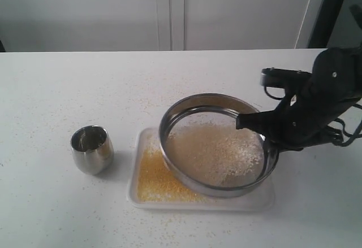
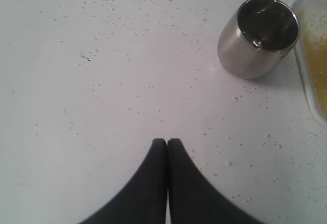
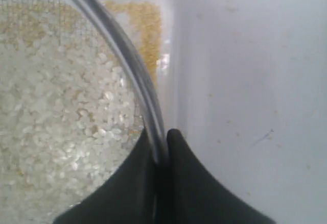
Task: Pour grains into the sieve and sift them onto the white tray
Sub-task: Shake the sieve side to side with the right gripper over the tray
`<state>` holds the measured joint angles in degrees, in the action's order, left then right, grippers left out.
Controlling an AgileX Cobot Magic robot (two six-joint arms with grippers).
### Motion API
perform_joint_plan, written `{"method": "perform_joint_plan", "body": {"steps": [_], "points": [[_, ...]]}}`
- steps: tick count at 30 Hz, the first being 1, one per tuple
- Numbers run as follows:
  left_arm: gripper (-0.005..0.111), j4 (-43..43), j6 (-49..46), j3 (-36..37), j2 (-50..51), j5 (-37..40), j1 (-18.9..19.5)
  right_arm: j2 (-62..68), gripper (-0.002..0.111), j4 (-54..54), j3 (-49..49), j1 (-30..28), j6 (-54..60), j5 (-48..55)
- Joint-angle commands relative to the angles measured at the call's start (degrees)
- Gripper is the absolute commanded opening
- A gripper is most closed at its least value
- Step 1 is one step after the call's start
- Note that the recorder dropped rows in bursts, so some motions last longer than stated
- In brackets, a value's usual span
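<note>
Right gripper [image 3: 163, 134] pinches the sieve [image 1: 164, 138] rim (1 edge only), so a slip could dump grains [image 1: 226, 153] beyond the white tray [image 1: 134, 196].

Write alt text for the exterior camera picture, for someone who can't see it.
The right gripper clamps the rim of a wide steel sieve holding whitish grains over a white tray, where fine yellow granules lie at the left. A small steel cup stands on the white table left of the tray, with stray granules scattered around.
</note>
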<state>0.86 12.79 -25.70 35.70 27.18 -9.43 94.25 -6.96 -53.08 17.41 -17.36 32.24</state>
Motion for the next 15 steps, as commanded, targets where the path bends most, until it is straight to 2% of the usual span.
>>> {"method": "perform_joint_plan", "body": {"steps": [1, 3, 6, 7, 9, 11, 13, 15], "points": [[0.0, 0.5, 0.2, 0.5, -0.4, 0.3, 0.1, -0.7, 0.0, -9.1, -0.4, 1.5, 7.4, -0.7], [0.0, 0.5, 0.2, 0.5, -0.4, 0.3, 0.1, -0.7, 0.0, -6.8, -0.4, 2.0, 10.7, -0.7], [0.0, 0.5, 0.2, 0.5, -0.4, 0.3, 0.1, -0.7, 0.0, 1.3, -0.4, -1.4, -1.6, -0.3], [0.0, 0.5, 0.2, 0.5, -0.4, 0.3, 0.1, -0.7, 0.0, 0.5, -0.4, -2.0, -6.3, 0.2], [0.0, 0.5, 0.2, 0.5, -0.4, 0.3, 0.1, -0.7, 0.0, -3.8, -0.4, -1.3, -3.3, 1.2], [0.0, 0.5, 0.2, 0.5, -0.4, 0.3, 0.1, -0.7, 0.0, -9.2, -0.4, 1.2, 5.4, 1.8], [0.0, 0.5, 0.2, 0.5, -0.4, 0.3, 0.1, -0.7, 0.0, -5.5, -0.4, 1.6, 6.8, 1.3], [0.0, 0.5, 0.2, 0.5, -0.4, 0.3, 0.1, -0.5, 0.0, 1.2, -0.4, -0.3, -1.1, 1.4]]}}
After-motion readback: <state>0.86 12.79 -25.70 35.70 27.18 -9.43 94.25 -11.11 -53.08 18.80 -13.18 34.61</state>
